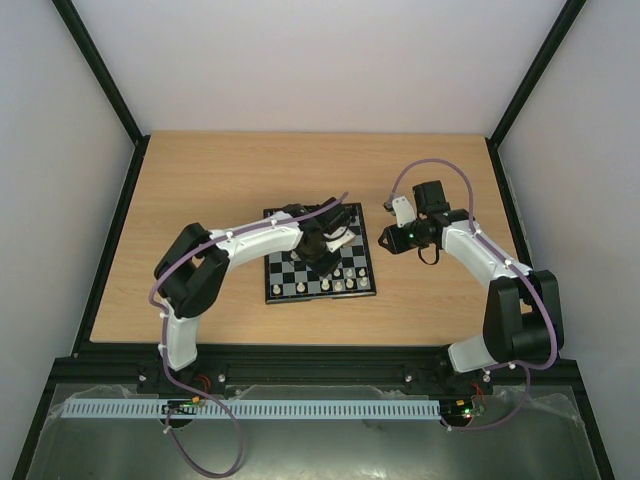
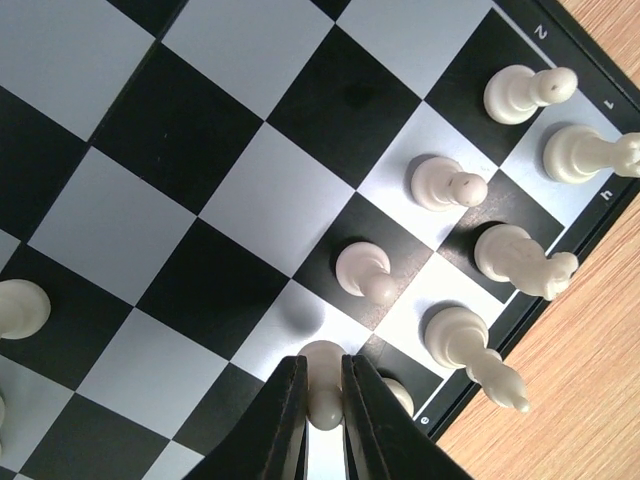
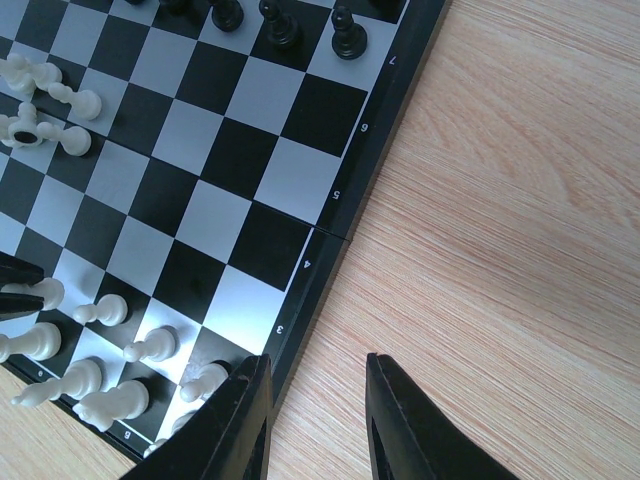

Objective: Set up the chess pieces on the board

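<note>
These pieces look like tiny smooth plastic. My guess is they're very light, stiff, a bit slippery and ready to tip at the slightest nudge. With a narrow base and taller body, I'd pinch one around the neck or head from above, a finger on each side. Squeeze off-centre and it probably squirts out sideways.

The left gripper [image 2: 323, 405] is doing about that. It's clamped on a white pawn [image 2: 322, 365] at the bottom centre of the left wrist view, with the head tucked between the two fingers [image 2: 283, 425] and the base poking out above them. The pawn is over the board [image 2: 200, 200] near its lower right edge, by a pale square close to the border. I can't tell if the base is touching down or hanging just above.

It's crowded there. A second pawn [image 2: 365, 272] sits just up and right, and the back-row pieces [image 2: 520, 260] line the edge on the right, so the fingers could easily clip something.

The right gripper [image 3: 318, 420] is spread wide with nothing in it at the bottom of its own view, straddling the board edge and the bare counter [image 3: 500, 250]. The black pieces [image 3: 282, 28] run along the top of that frame, well apart from it. The white ones bunch at lower left, the nearest just beside its left finger.
</note>
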Robot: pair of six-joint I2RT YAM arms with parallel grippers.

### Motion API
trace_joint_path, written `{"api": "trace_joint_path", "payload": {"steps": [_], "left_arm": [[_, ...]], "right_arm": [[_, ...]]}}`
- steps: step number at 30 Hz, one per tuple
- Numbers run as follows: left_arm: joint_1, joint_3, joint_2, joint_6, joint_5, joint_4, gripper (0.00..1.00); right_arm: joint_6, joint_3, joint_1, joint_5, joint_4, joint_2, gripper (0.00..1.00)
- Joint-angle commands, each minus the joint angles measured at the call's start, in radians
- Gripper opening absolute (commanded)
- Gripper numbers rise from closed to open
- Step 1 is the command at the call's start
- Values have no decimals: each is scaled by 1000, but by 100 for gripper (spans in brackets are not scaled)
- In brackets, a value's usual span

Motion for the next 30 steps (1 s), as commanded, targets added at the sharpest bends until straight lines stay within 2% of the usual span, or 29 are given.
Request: {"api": "trace_joint_path", "payload": {"steps": [1,14,27,30], "left_arm": [[-5,1,26,7,8,-26,9],[-14,-5,43,2,-10,-28,10],[-13,3,12,-4,-38,-25,19],[-5,11,-25,-5,-41,-18,25]], "right_arm": [[-13,-4,-4,-15,-41,13,28],[-14,-3,-4,-16,-44,16,29],[-13,-2,-3,-17,-43,14,29],[-13,-3,-4,-18,-42,17,28]]}}
